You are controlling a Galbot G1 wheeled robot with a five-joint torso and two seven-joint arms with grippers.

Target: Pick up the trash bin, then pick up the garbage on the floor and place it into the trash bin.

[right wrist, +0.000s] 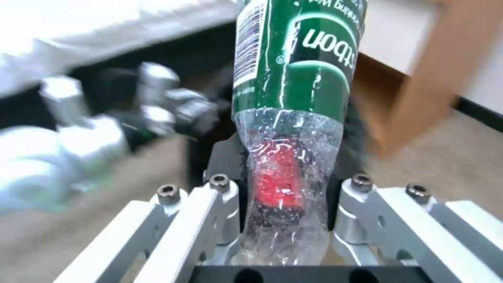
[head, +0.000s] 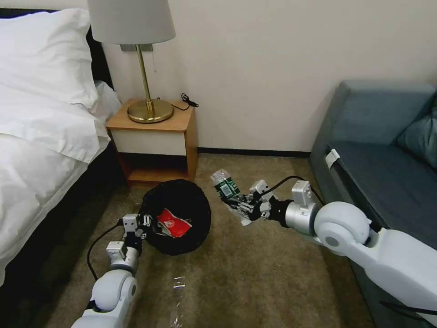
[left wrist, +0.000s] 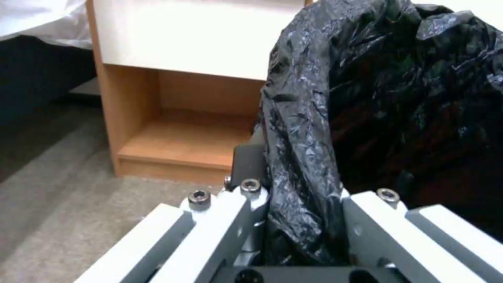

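The trash bin [head: 182, 218], lined with a crinkly black bag, hangs above the carpet with my left gripper [head: 148, 224] shut on its rim. In the left wrist view the black bag [left wrist: 335, 118] is pinched between the fingers [left wrist: 246, 212]. A red-and-white wrapper [head: 173, 223] lies inside the bin. My right gripper [head: 241, 205] is shut on a clear bottle with a green label [head: 226, 187], held in the air just right of the bin. The right wrist view shows the bottle [right wrist: 293, 98] clamped between the fingers, with the left arm blurred behind it.
A wooden nightstand [head: 157, 139] with a brass lamp [head: 148, 109] stands behind the bin. The bed [head: 36, 150] lies on the left, a grey sofa [head: 382, 164] on the right. A small clear scrap [head: 179, 282] lies on the carpet in front.
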